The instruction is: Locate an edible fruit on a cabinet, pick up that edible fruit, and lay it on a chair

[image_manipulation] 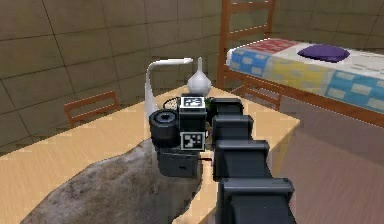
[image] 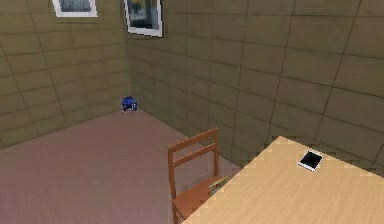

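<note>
A wooden chair (image: 196, 166) stands pushed up to the left edge of a light wooden table (image: 290, 190). In the arm side view a wooden chair back (image_manipulation: 90, 107) rises behind the table's (image_manipulation: 110, 135) far left edge. My arm reaches out over this table, and the gripper (image_manipulation: 165, 138) shows as a dark body left of the two white marker squares. I can't make out its far end, so I cannot tell whether it holds anything.
A phone (image: 311, 160) lies on the table. A white vase (image_manipulation: 197, 76) and a white curved lamp (image_manipulation: 158, 78) stand at its far side. A bunk bed (image_manipulation: 300, 60) with a purple pillow (image_manipulation: 322, 52) stands at right. A small blue object (image: 129, 104) sits in the far corner. Open floor spreads at left.
</note>
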